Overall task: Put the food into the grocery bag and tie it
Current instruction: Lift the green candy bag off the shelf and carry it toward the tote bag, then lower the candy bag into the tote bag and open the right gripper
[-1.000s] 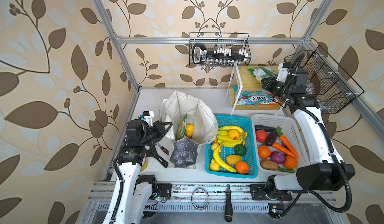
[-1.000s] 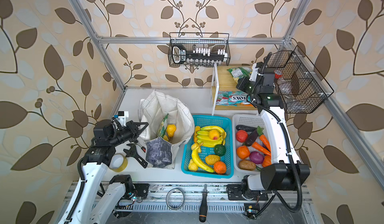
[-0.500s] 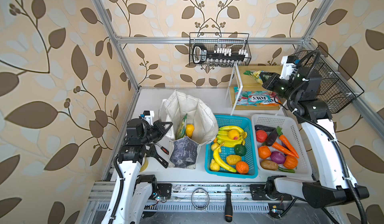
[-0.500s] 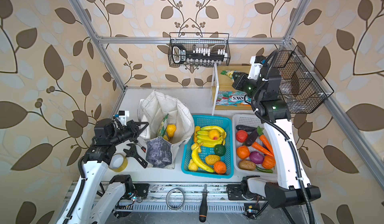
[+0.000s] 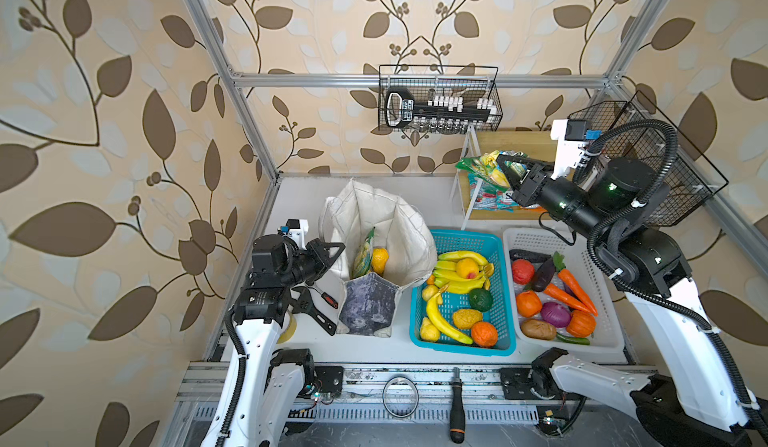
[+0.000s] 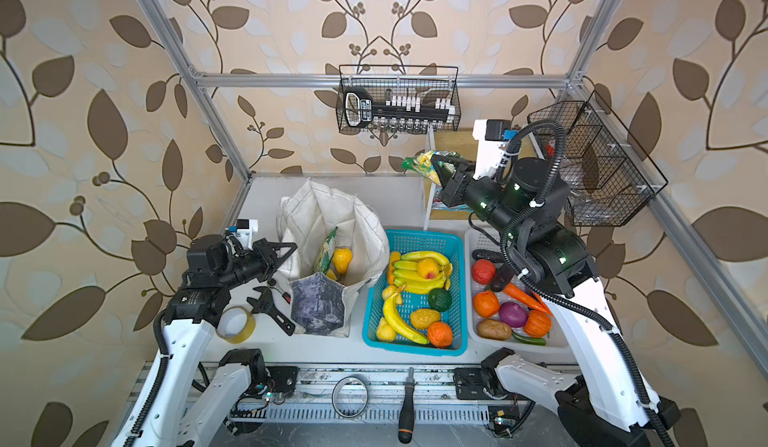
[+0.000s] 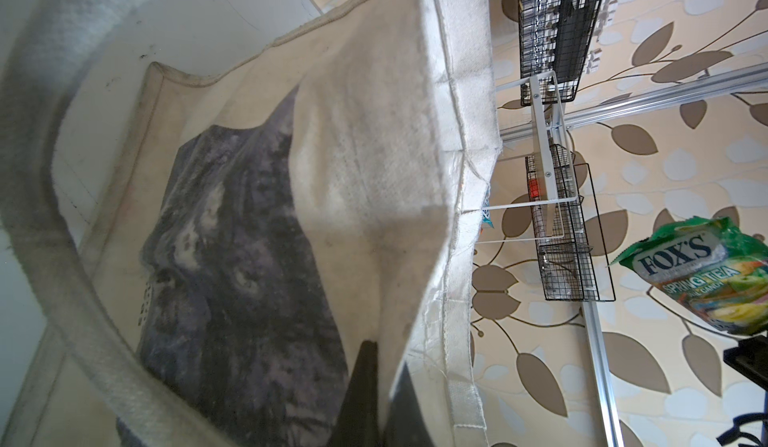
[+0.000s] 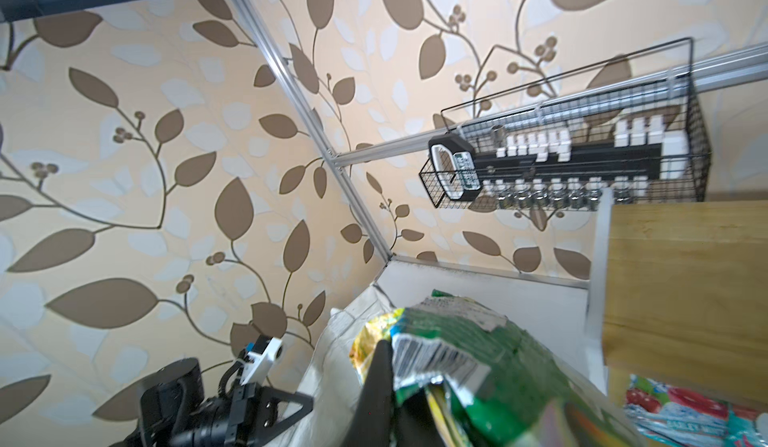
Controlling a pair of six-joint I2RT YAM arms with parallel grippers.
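Note:
The off-white grocery bag (image 5: 374, 224) (image 6: 328, 220) stands open left of the baskets, with a green-and-yellow snack packet (image 5: 363, 254) and a yellow toy fruit (image 5: 379, 259) inside. My left gripper (image 5: 336, 254) (image 6: 291, 250) is shut on the bag's left rim; in the left wrist view the cloth (image 7: 374, 133) is pinched between the dark fingers (image 7: 361, 382). My right gripper (image 5: 505, 170) (image 6: 438, 166) is shut on another snack packet (image 5: 482, 164) (image 6: 419, 164) (image 8: 469, 353), held in the air beside the shelf. An orange carrot (image 5: 575, 285) lies in the white basket.
A blue basket (image 5: 465, 235) of toy fruit and a white basket (image 5: 536, 235) of toy vegetables stand right of the bag. Teal-and-red FOX'S packets (image 5: 486, 200) lie under the wooden shelf (image 5: 519, 141). Wire baskets hang at the back (image 5: 438, 100) and right (image 5: 665, 166). A wrench (image 5: 311, 303) and a tape roll (image 6: 237, 324) lie beside the left arm.
My right arm has lifted the snack packet off the wooden shelf and swung it left, out past the shelf's edge. The left arm and the bag have not moved.

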